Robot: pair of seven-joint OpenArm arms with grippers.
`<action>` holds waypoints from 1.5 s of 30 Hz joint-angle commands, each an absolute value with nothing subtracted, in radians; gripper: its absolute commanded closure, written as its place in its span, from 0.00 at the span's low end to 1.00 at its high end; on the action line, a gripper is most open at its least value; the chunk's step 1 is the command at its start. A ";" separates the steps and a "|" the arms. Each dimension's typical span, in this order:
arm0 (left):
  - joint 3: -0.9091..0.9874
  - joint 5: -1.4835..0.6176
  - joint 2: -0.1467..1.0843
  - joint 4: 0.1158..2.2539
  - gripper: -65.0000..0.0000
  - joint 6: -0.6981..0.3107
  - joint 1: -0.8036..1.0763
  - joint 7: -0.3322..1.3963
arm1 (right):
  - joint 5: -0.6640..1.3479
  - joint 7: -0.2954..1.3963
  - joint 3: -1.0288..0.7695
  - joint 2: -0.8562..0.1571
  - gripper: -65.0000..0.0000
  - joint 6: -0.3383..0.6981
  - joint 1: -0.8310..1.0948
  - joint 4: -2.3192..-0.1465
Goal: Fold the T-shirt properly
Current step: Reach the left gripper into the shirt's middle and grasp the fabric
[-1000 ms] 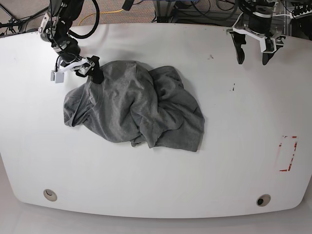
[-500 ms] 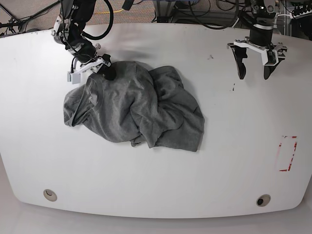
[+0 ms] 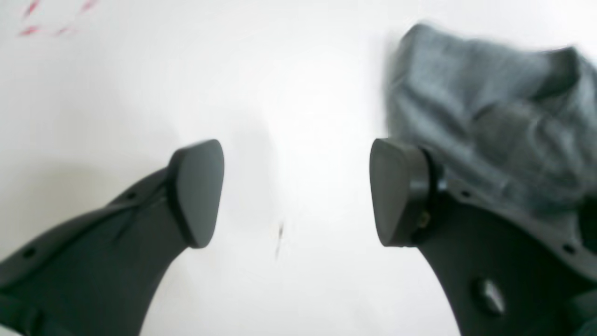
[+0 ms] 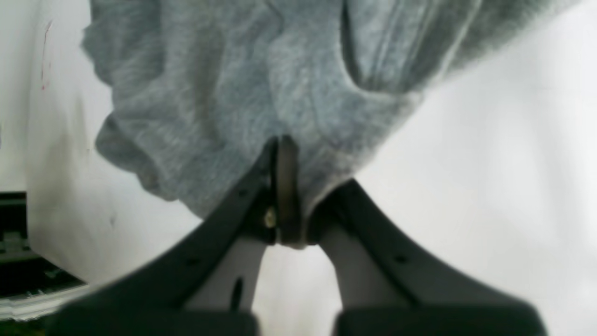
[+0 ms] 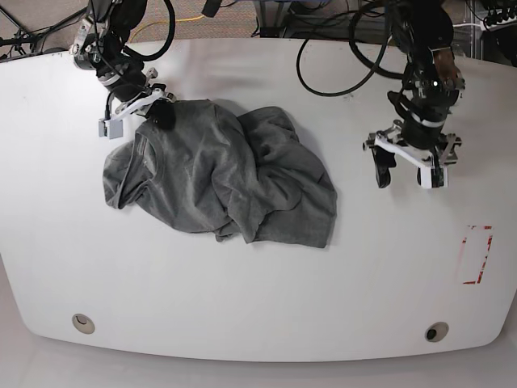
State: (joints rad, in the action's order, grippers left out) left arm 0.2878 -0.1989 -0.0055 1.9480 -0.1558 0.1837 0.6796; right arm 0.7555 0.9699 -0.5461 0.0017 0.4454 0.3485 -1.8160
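A: What does the base view give that the wrist views lack?

B: The whole T-shirt (image 5: pixel 222 178), a crumpled grey heap left of centre on the white surface (image 5: pixel 266 299), and both arms at once. The right end effector (image 5: pixel 161 113) is at the shirt's far upper edge; the left end effector (image 5: pixel 404 167) hangs over bare surface, well apart from the cloth.

A: And the wrist views?

B: The right wrist view shows the grip: the right end effector (image 4: pixel 284 154) has its dark jaws pressed together on a fold of the T-shirt (image 4: pixel 261 79), fabric bunching around the tips. The left wrist view shows the left end effector (image 3: pixel 296 191) spread wide with nothing between its flat, rounded fingertips (image 3: pixel 198 189), and the T-shirt (image 3: pixel 489 116) off to one side.

A: How does the shirt look?

B: Soft heathered grey knit, deeply wrinkled, folds piled over each other. A sleeve or hem lobe sticks out at the left in the base view.

A: Anything else?

B: Red marks (image 5: pixel 477 255) near the surface's right edge.
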 commanded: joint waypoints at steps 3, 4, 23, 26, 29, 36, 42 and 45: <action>0.272 -0.202 -0.050 1.890 0.30 -0.150 0.038 0.774 | 0.780 0.951 -0.549 -0.053 1.00 0.455 0.384 -1.945; 0.272 -0.202 -0.056 1.870 0.30 -0.150 0.018 0.783 | 0.782 0.951 -0.549 -0.058 1.00 0.456 0.390 -1.959; 0.171 -0.202 -0.085 1.336 0.30 -0.326 -0.226 0.704 | 0.777 0.944 -0.555 -0.191 1.00 0.504 0.420 -2.015; 0.151 -0.202 -0.105 1.268 0.30 -0.328 -0.234 0.667 | 0.777 0.944 -0.555 -0.191 1.00 0.504 0.418 -2.014; 0.131 -0.202 -0.110 1.219 0.30 -0.329 -0.245 0.642 | 0.776 0.947 -0.552 -0.186 1.00 0.504 0.403 -2.014; 0.048 -0.202 -0.110 1.152 0.32 -0.346 -0.254 0.611 | 0.774 0.947 -0.549 -0.185 1.00 0.504 0.397 -2.011; 0.038 -0.196 -0.104 1.107 0.88 -0.351 -0.254 0.556 | 0.774 0.947 -0.550 -0.185 1.00 0.501 0.377 -2.003; 0.038 -0.196 -0.077 1.121 1.00 -0.349 -0.254 0.539 | 0.774 0.947 -0.549 -0.189 1.00 0.501 0.344 -1.956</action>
